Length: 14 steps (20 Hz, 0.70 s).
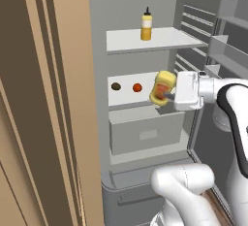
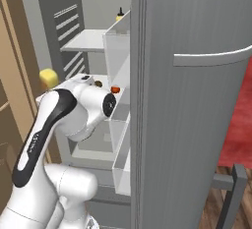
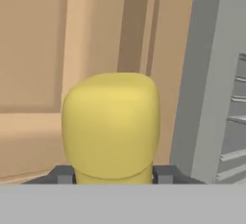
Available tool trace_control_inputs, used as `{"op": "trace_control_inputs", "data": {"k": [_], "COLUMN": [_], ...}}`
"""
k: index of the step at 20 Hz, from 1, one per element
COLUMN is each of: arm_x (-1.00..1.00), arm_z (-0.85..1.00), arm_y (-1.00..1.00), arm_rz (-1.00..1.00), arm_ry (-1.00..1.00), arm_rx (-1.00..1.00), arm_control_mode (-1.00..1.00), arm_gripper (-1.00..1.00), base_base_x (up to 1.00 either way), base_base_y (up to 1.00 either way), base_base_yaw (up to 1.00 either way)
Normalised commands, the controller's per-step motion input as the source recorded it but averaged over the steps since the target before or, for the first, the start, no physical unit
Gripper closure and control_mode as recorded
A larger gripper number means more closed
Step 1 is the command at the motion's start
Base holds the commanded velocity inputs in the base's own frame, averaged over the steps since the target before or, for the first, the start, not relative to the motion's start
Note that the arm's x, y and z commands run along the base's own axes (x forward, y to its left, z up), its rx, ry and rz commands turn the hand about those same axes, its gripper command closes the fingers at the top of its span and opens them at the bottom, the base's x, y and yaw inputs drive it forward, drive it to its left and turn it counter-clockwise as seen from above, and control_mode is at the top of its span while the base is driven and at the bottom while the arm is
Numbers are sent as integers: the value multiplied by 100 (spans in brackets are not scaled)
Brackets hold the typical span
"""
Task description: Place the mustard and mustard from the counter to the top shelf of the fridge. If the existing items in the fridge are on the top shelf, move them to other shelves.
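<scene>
The fingers clamp the squat mustard jar, held in the air before the open fridge, level with the middle shelf. The hand view shows its yellow lid end-on; the left base view shows it tipped sideways, lid up-right. The mustard bottle stands upright on the top shelf; the orange-red ball and brown lump lie below.

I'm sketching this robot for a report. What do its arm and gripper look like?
The arm is glossy white with rounded, bulbous segments and black bands at the joints; one long black stripe runs down a link in the right base view. The gripper has a boxy white body and short dark grey fingers. No cables are visible.
</scene>
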Motion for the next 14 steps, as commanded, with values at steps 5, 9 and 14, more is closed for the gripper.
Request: {"op": "trace_control_inputs", "data": {"k": [5, 9, 14], "arm_x": [-6, 0, 0], "arm_z": [66, 61, 64], "arm_y": [-19, -15, -11], "arm_rz": [-15, -18, -17], "arm_ry": [0, 0, 0], "arm_rx": [0, 0, 0], "arm_control_mode": [-100, -100, -100], "arm_gripper": [100, 100, 100], "base_base_x": [0, 0, 0], "base_base_y": [0, 0, 0], "base_base_yaw": [0, 0, 0]}}
